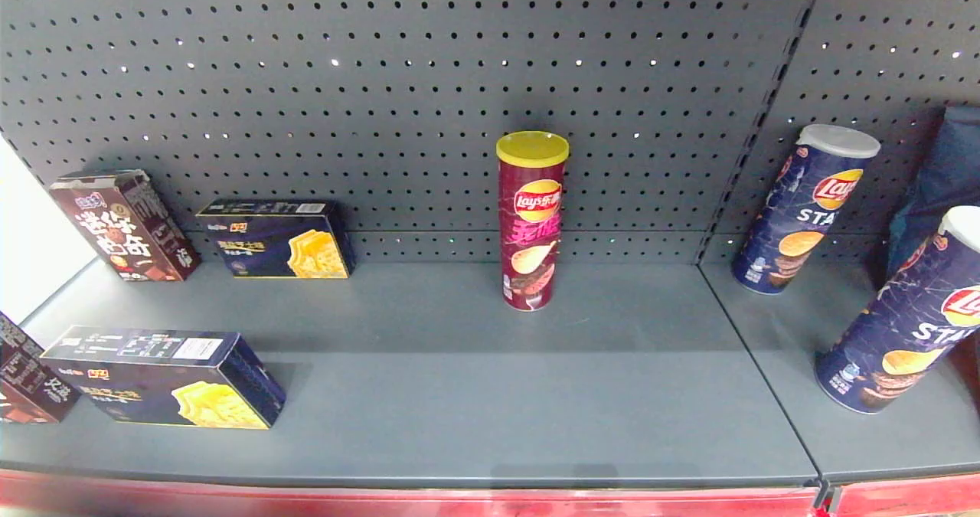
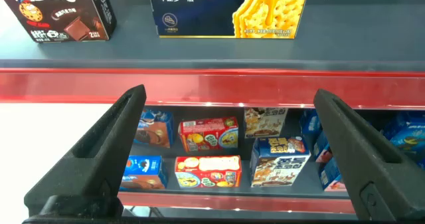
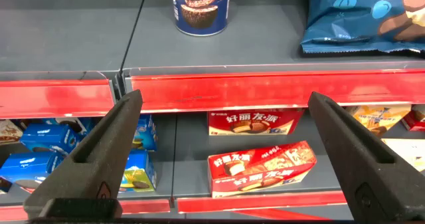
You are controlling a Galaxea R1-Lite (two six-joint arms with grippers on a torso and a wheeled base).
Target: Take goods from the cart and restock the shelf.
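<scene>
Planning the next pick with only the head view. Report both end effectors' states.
Observer: The left end effector is open and empty, facing the red shelf edge.
Operator: Now the right one.
Observer: The right end effector is open and empty too, with a blue can standing beyond the edge.
Operator: Tell me what is on the lower shelf.
Observer: On the right side, red boxes and blue boxes.
</scene>
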